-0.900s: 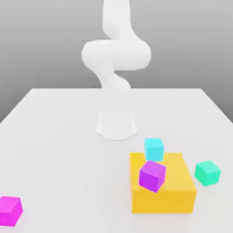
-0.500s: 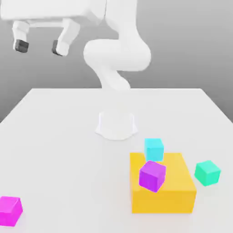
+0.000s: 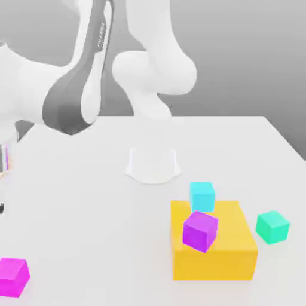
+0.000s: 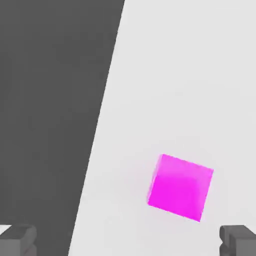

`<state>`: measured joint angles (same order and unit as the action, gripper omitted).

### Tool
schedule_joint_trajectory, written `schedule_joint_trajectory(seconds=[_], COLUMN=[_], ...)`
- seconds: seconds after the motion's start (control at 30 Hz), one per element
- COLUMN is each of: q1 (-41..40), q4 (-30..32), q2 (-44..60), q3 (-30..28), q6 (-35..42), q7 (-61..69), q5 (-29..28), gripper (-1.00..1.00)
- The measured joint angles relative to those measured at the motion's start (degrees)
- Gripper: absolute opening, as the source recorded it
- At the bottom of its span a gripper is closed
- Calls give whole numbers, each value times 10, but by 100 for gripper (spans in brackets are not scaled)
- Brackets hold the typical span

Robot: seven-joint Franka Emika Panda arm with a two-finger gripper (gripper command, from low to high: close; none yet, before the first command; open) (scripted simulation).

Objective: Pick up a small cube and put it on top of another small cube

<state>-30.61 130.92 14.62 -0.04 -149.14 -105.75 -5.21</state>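
Observation:
The small magenta-pink cube (image 3: 13,277) sits alone on the white table near the front corner at the exterior view's left. In the hand view the same cube (image 4: 180,187) lies on the table below my gripper (image 4: 128,244), whose two grey fingertips (image 4: 17,240) stand wide apart and open with nothing between them. The cube lies nearer to one fingertip than to the other. The small cyan cube (image 3: 202,196) rests on top of the back edge of the large yellow block (image 3: 215,248). My arm (image 3: 75,101) reaches down over the table's left side in the exterior view.
A violet-purple cube (image 3: 199,230) sits tilted on the yellow block's front corner. A teal cube (image 3: 272,226) lies to the block's right. The robot base (image 3: 153,164) stands mid-table. The table edge (image 4: 102,125) runs close to the magenta cube, with dark floor beyond.
The arm has swung from high above the back down to the exterior view's left, over the magenta cube. The gripper stays open. No cube has moved.

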Motion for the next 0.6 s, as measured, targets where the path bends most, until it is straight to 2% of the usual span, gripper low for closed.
schedule_joint_trajectory(seconds=[0.1,0.2,0.23,0.43,0.6], q1=[-19,-25,-25,-25,-23], q4=[-2,-13,-17,-19,-3], q2=[55,118,138,148,71], q3=[-1,1,1,1,0], q6=[-24,-70,-86,-95,-34], q7=[-18,-22,-23,-23,-22], q5=[43,51,51,51,53], gripper=[0,0,-100,-100,-100])
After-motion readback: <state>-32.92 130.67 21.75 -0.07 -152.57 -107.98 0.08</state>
